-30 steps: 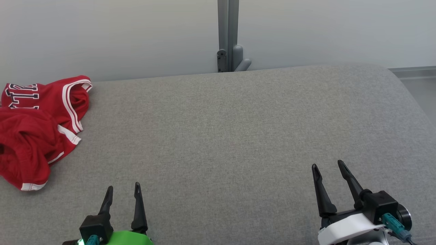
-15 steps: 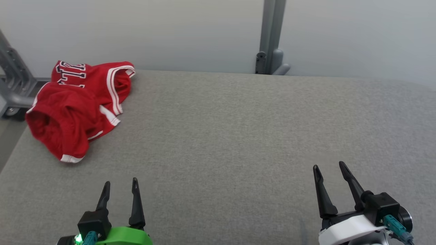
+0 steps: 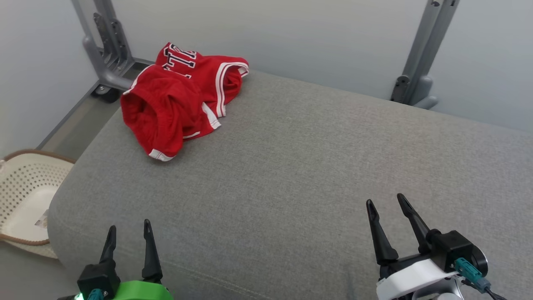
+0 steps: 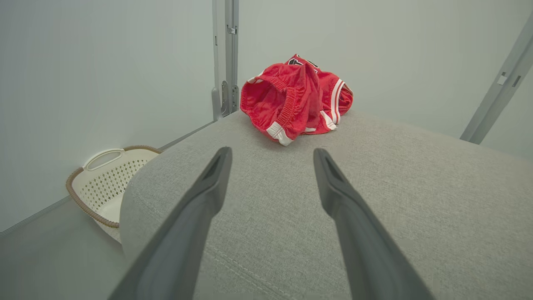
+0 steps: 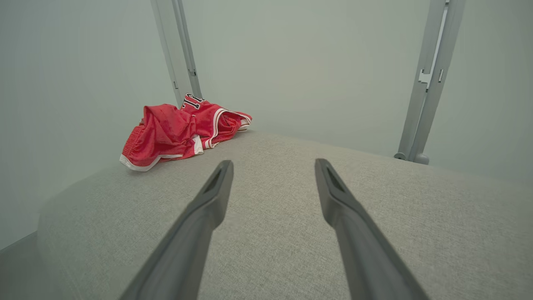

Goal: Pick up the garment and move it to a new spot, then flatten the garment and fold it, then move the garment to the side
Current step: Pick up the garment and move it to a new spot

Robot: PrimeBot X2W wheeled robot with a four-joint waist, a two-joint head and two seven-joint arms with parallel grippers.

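Lying crumpled at the far left corner of the grey cushion, the red garment sits close to the edge beside the metal frame leg, well apart from both grippers. The left gripper and right gripper hover at the near side, each with jaws spread and holding nothing. The pick-up looks not yet begun. A reach that pushes rather than pinches could shove the bunched cloth off the corner toward the floor or the white basket. Catching only one layer may leave it dragging and twisted.
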